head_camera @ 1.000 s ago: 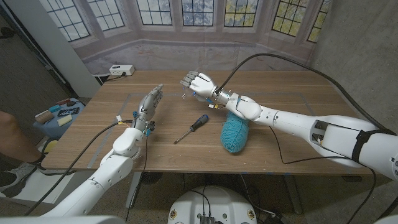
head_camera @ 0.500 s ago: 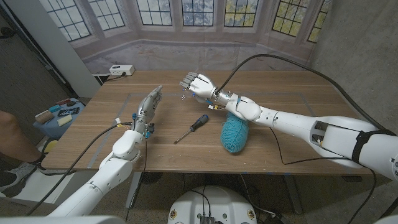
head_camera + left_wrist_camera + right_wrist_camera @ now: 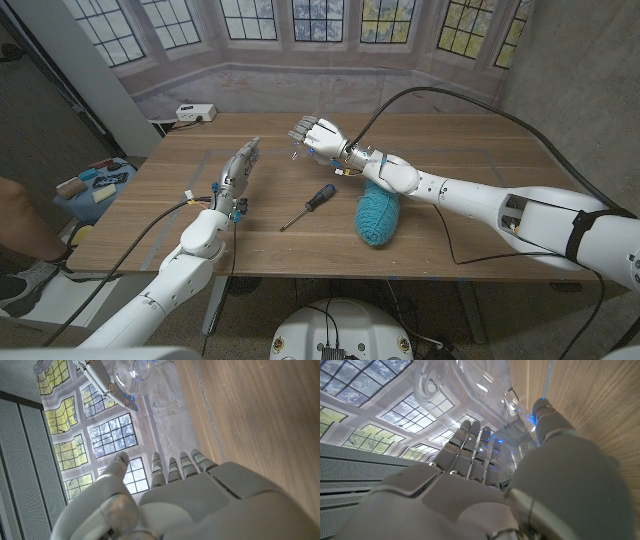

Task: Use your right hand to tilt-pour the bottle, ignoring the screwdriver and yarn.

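Right hand [image 3: 318,135] wrapped round clear bottle [image 3: 470,385], lifted off table [image 3: 450,190] — likely for tilting. Left hand [image 3: 240,165] idle, fingers straight, holding nothing. Screwdriver [image 3: 308,206], yarn [image 3: 378,213] untouched.

Right robot hand [image 3: 318,135] grips clear bottle [image 3: 300,139] above table [image 3: 470,195].

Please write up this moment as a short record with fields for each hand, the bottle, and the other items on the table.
right hand: raised over the far middle of the table, fingers wrapped around the bottle
bottle: clear, held in the right hand, off the table
left hand: holds nothing, fingers straight and apart
screwdriver: lies on the table between the arms, untouched
yarn: teal, on the table under the right forearm
white box: far left corner of the table
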